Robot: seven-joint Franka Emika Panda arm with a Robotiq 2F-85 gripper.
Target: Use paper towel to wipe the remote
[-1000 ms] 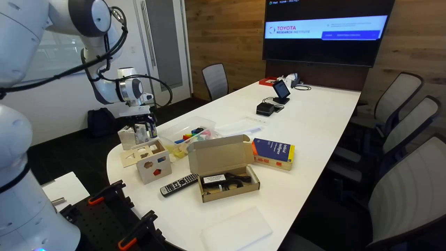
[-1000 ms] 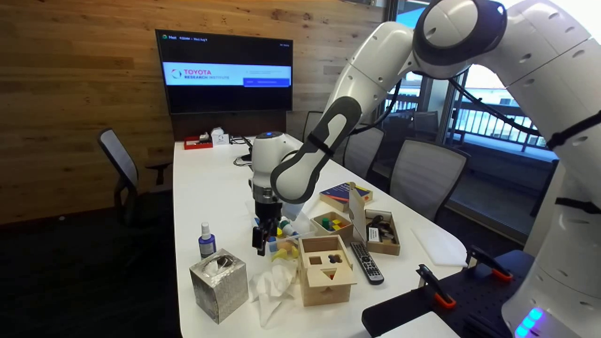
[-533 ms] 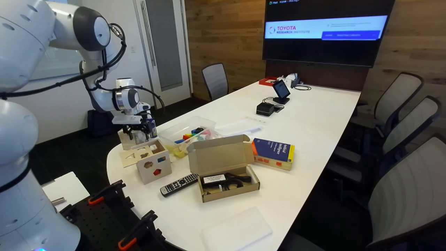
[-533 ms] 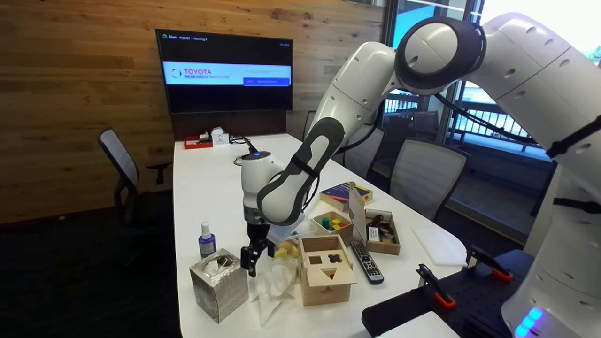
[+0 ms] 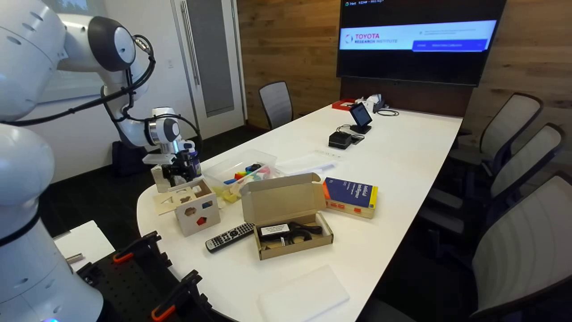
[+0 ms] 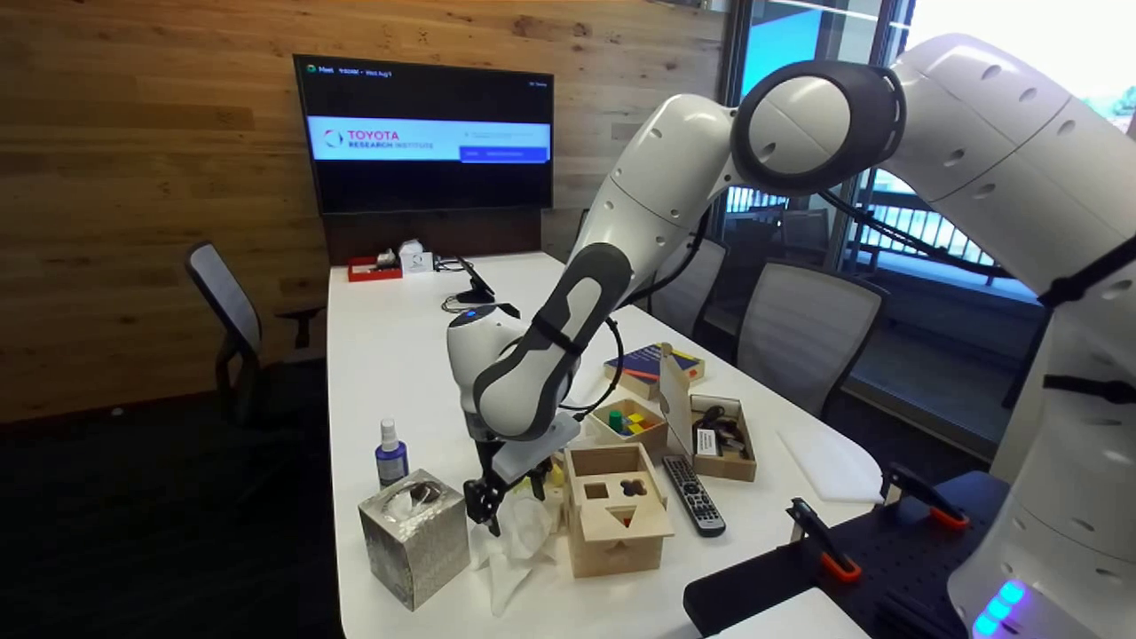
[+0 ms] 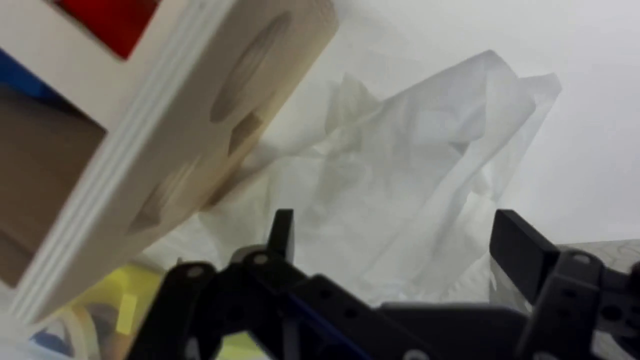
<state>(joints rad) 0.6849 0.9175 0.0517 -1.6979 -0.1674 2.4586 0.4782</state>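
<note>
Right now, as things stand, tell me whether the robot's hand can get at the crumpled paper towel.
Likely yes: the open hand hangs over the paper towel with nothing visible between, though the tissue box and wooden shape sorter leave tight room either side.

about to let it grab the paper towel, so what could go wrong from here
The open fingers might bump the tissue box or the wooden shape box, since the paper towel lies between the two. The paper towel looks thin and crumpled, so a grasp may tear it or catch only a fold. Later, wiping could shove the remote about, perhaps against the open cardboard box close beside it.
</note>
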